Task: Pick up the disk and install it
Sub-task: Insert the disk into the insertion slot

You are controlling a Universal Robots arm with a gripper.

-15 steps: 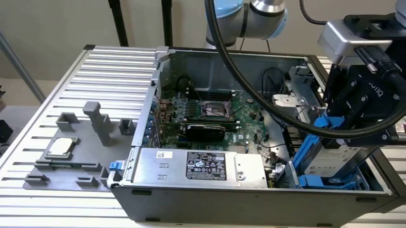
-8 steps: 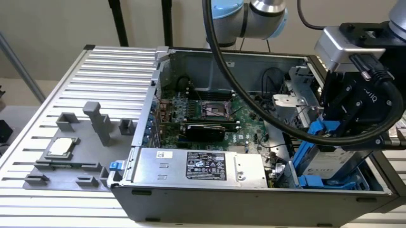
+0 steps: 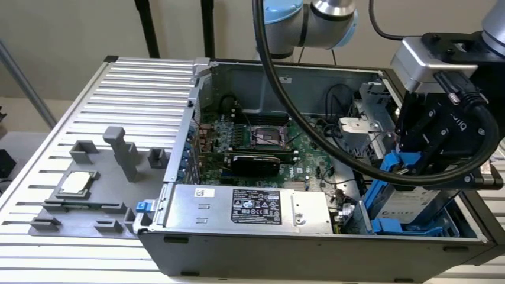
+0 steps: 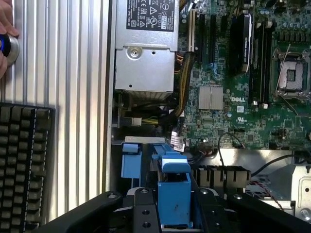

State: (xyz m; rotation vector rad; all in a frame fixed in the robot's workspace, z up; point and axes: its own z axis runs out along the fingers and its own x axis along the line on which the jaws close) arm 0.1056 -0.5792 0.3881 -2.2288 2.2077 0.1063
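The disk (image 3: 416,205) is a silver-grey drive with a white label in a bright blue carrier frame. It stands on edge at the exterior view's right end of the open computer case (image 3: 181,154), with its lower part down among the blue bay rails (image 3: 404,226). My gripper (image 3: 420,168) is shut on the disk's upper edge from above. In the wrist view the blue carrier (image 4: 173,191) sits between my black fingers (image 4: 145,209), over the blue bay slot (image 4: 131,160).
A big silver box with a black label (image 3: 248,206) (image 4: 145,43) lies along the case's near side. The motherboard (image 3: 261,139) is in the middle. A grey fixture holding a small square chip (image 3: 77,182) sits on the ribbed table. The wrist view takes in a keyboard (image 4: 24,165) and a person's hand (image 4: 6,26).
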